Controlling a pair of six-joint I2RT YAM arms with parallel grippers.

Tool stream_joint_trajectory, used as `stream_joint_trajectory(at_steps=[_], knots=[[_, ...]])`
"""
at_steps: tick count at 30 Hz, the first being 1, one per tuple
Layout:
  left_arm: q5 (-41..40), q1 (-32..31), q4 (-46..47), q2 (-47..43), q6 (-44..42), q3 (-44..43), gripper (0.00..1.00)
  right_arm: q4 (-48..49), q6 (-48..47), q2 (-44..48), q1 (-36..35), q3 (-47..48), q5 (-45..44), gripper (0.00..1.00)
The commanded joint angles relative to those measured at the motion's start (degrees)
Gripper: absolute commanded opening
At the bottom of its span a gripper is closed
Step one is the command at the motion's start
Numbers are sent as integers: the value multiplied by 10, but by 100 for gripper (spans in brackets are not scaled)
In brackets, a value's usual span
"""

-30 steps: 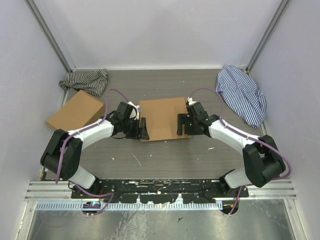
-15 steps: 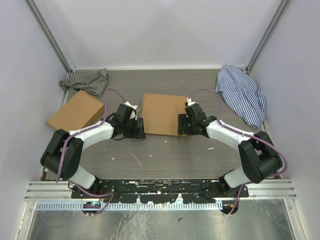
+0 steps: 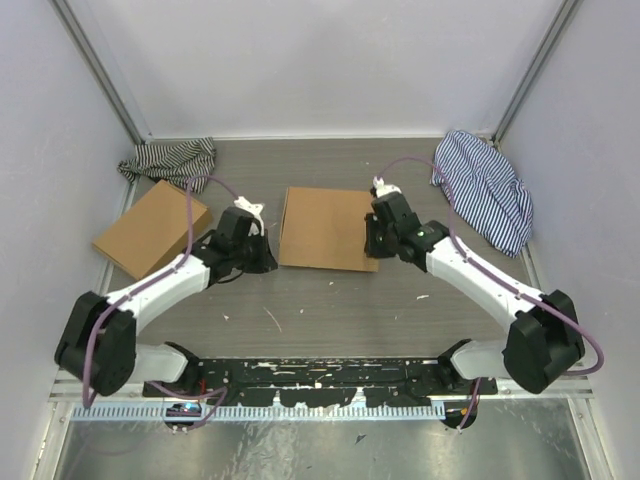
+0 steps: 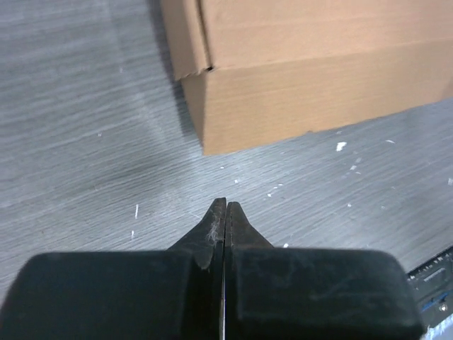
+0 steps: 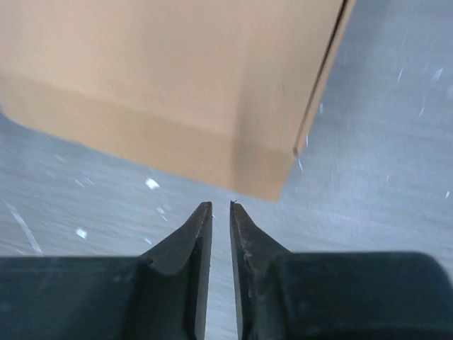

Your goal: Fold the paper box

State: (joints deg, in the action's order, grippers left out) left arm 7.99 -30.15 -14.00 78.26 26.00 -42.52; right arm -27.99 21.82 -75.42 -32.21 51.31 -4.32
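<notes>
Black fingers of my left tool [image 4: 226, 207] were clenched pad against pad with nothing between them. They pointed at the near left corner of the paper box [image 4: 304, 85], a little short of it, with bare counter [image 4: 85, 142] in between. My right tool [image 5: 220, 207] was all but clenched too, with only a thin slit between its fingers, and it gripped nothing. Its tips sat just before the near right corner of the box. From its wrist view I could not tell whether they touched the cardboard.

From above, the box lay flat in the middle of the counter, lid down, a plain brown rectangle between the two tools. A side flap showed as a seam along each short side in the wrist views. White flecks dotted the grey wood-grain surface around it. A second cardboard box [image 3: 150, 228] lay well apart at the far left. A grey-striped cloth [image 3: 170, 160] was bunched just behind it, and a blue-striped cloth [image 3: 485, 190] lay at the far right.
</notes>
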Motion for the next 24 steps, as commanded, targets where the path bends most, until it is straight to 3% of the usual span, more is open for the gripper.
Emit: stream_joint_trajectory(at_steps=[1,3,8,13,19,24], knots=[[20,-2,25,-73,8,12,0,-18,-18,-8,1,141,-62,10],[39,-2,45,-86,10,19,0,-11,-34,-62,3,204,-75,1],[76,-3,74,-73,6,21,0,31,-63,-235,36,373,-88,1],[77,-3,106,-64,4,41,0,92,-55,-409,84,525,9,1],[61,-3,132,-41,0,61,0,74,-72,-601,97,718,91,5],[49,-4,160,-16,2,72,0,52,-77,-665,97,762,144,7]])
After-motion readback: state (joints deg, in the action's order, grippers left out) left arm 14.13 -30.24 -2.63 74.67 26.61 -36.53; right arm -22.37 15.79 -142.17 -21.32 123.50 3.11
